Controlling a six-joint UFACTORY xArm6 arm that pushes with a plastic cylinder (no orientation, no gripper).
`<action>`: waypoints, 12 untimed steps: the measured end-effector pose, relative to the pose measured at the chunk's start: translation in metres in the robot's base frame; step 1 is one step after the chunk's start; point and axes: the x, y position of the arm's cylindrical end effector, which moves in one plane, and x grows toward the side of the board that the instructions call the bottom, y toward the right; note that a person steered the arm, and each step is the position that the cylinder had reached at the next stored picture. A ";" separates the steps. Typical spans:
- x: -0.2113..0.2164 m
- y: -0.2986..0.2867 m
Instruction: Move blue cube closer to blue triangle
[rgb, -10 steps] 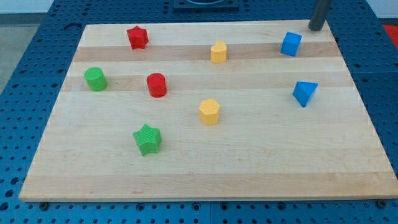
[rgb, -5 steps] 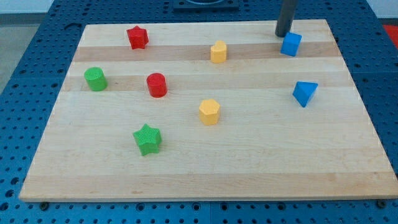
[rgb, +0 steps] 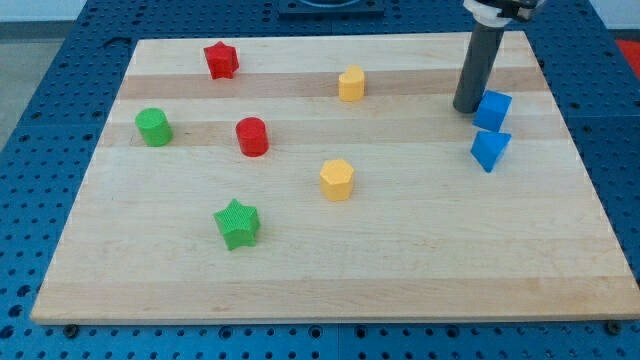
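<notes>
Showing a wooden board (rgb: 330, 270) without any readable writing. My tip (rgb: 466, 108), a plain rod that grips nothing, touches the blue cube (rgb: 492, 110) on its left side. The cube sits just above the blue triangle (rgb: 489, 150).

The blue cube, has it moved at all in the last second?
Yes. The blue cube slid toward the view's bottom and slightly right, and now sits just above the blue triangle, which stayed put. My tip is at its left.
</notes>
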 end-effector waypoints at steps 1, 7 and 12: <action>-0.009 0.015; -0.030 0.060; 0.024 0.065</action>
